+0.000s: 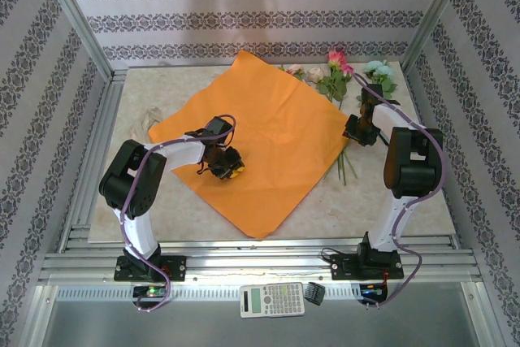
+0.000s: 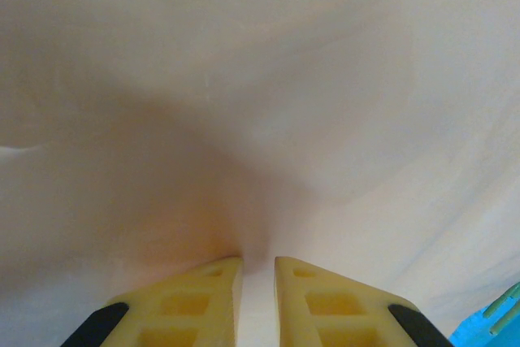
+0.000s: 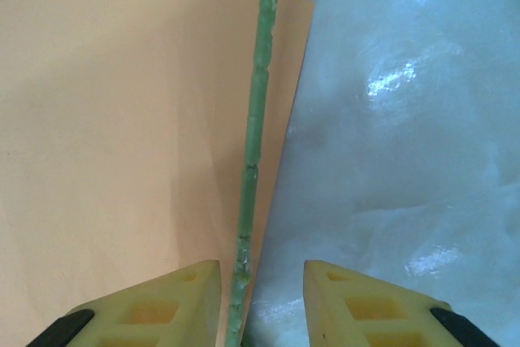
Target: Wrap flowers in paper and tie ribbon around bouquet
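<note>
The task is looking barely begun. The paper (image 1: 268,119) is lying open and flat as an orange diamond across the middle of the tabletop (image 1: 406,201), not yet rolled. The flowers (image 1: 335,77) are lying at the upper right of the top view, their heads beyond the sheet's right corner and their stems trailing down along its right edge, mostly off the paper.

The left gripper (image 1: 225,162) is sitting low over the sheet, left of centre. Its jaws are standing nearly together with a thin slit between them, and I cannot tell whether a fold of paper is pinched there. The right gripper (image 1: 357,129) is hanging at the sheet's right edge with its jaws apart. One green stem (image 3: 253,136) is running between them, close to one finger and unclamped.

A pale strip, probably the ribbon (image 1: 149,117), is lying beside the sheet's left corner. Moving the flowers onto the paper, rolling the cone and tying are all looking undone.
</note>
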### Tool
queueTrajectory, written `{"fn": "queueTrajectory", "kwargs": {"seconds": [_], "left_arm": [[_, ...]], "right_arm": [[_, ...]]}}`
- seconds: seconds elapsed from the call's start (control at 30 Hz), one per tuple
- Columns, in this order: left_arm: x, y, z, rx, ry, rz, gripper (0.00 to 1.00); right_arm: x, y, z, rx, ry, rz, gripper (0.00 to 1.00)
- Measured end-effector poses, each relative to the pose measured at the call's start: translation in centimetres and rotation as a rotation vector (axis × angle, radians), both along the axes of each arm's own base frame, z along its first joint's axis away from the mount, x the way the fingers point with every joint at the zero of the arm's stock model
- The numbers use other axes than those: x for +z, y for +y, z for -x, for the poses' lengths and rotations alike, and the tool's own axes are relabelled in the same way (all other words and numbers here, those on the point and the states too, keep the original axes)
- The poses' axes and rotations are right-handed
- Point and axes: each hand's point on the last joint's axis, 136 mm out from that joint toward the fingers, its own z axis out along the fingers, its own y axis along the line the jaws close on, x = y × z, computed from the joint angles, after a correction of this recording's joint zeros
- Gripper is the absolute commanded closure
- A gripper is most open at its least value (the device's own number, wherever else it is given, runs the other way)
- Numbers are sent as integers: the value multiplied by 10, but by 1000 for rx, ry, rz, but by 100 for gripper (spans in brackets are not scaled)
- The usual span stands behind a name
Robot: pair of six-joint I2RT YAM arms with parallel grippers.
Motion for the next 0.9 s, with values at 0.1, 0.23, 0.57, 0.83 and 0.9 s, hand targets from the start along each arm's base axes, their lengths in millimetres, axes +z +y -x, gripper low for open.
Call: {"fn": "queueTrajectory", "kwargs": {"seconds": [0.1,0.23,0.57,0.83,0.9], "left_arm": [[0,0,0,-3,1,-2,81],[0,1,1,-9,2,-6,81],[1,1,1,-13,5,-9,82],[1,1,2,-13,6,-10,82],[0,1,2,-14,7,-10,82]], "right_arm": [[1,0,-2,-1,-5,-4,67],[2,3,-11,1,-15,-7,69],[-19,10,-17,11,24,-9,88],[-10,14,-16,35,15,27,95],[1,16,-16,50,-7,45,98]]}}
